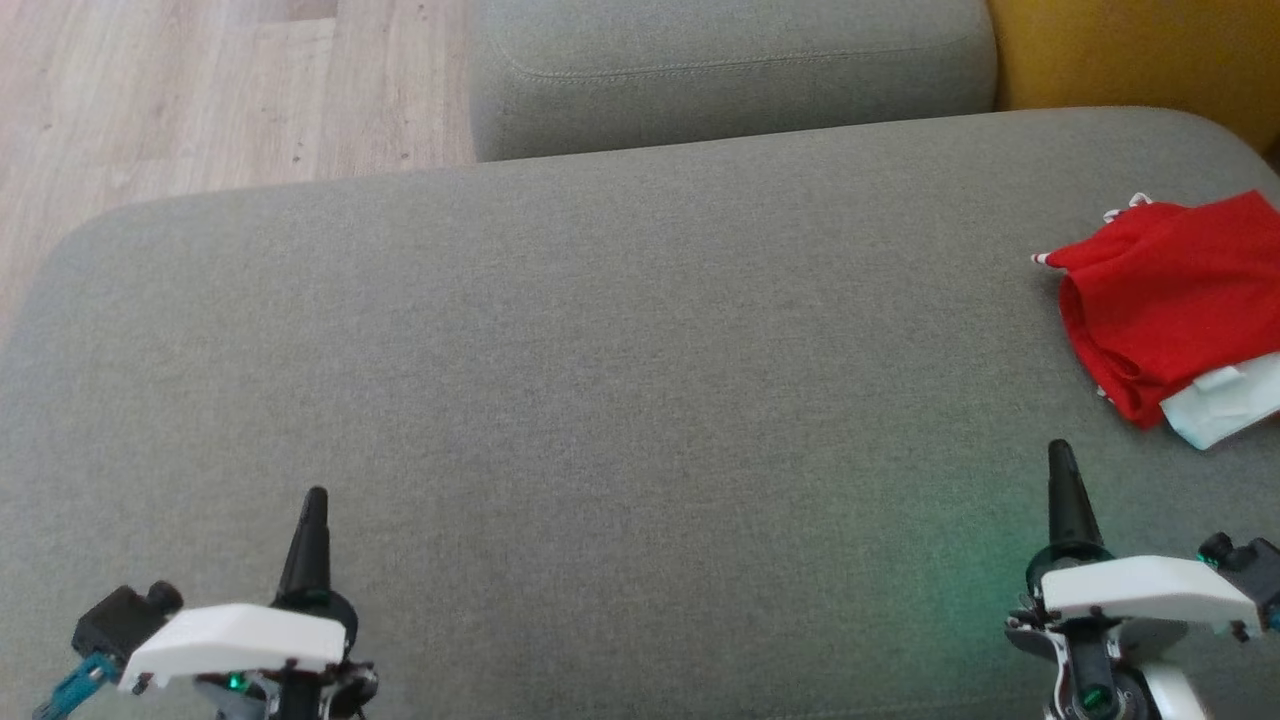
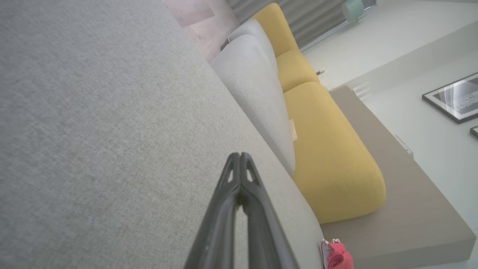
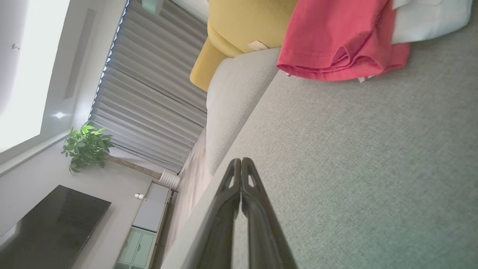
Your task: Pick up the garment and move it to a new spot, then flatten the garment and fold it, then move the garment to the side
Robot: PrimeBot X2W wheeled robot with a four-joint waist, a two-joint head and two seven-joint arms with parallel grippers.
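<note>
A: Spot the red jersey [image 1: 1165, 300]?
B: Lies folded, white sleeve nearest, at the right end of the grey seat cushion [image 1: 600, 350]. Sits ahead and to the right of the right gripper [image 1: 1060, 450], apart from it, and well apart from the left gripper [image 1: 315, 497].
A: Grip?
B: Both clenched tight, grasping nothing.
A: Room?
B: Broad bare cushion between and ahead. Rounds off at the far edge onto wood floor [image 1: 150, 100], beside a second grey cushion [image 1: 720, 70] and a yellow cushion [image 1: 1130, 50].

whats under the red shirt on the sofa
The shirt lies bunched on the grey sofa cushion, and a white part of it sticks out at its near edge. Whatever else lies beneath the folds is covered and cannot be seen.
</note>
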